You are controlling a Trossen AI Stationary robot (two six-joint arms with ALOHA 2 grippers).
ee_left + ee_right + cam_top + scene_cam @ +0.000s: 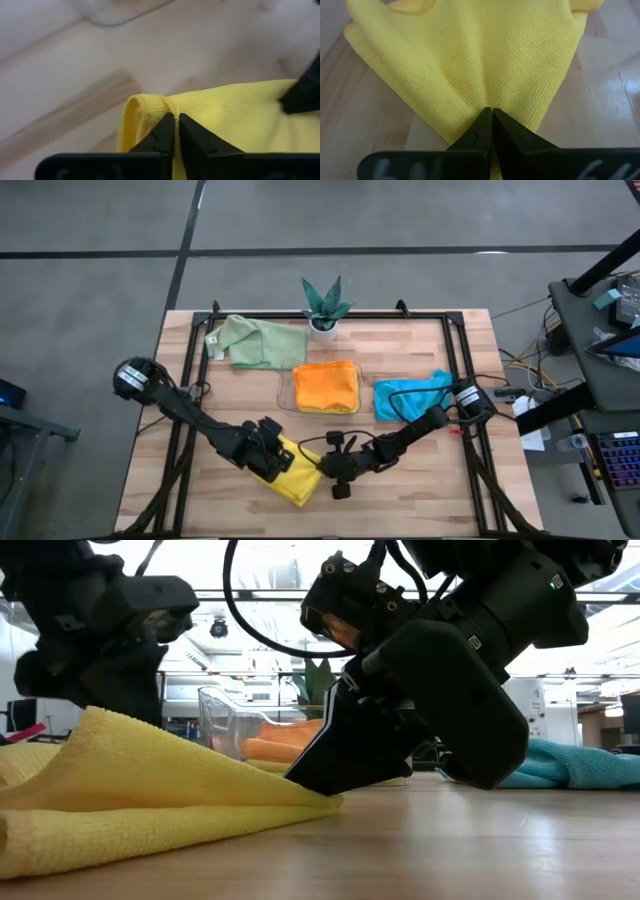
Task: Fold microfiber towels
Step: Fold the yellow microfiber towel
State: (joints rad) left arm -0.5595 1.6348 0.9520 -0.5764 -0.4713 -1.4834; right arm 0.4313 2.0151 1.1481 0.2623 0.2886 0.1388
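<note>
While the high view shows the yellow towel (297,477) near the table's (420,500) front edge, both grippers meet on it. Left wrist view: left gripper (176,131) pinches its fold. Right wrist view: right gripper (492,125) pinches its edge.

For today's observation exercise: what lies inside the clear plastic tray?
The clear plastic tray holds a folded orange microfiber towel, with a yellow edge showing beneath it; anything under that is covered.

Even overhead light fills the scene; the tabletop (480,840) shows soft glare at table height, and the left wrist view's far background is blurred.
</note>
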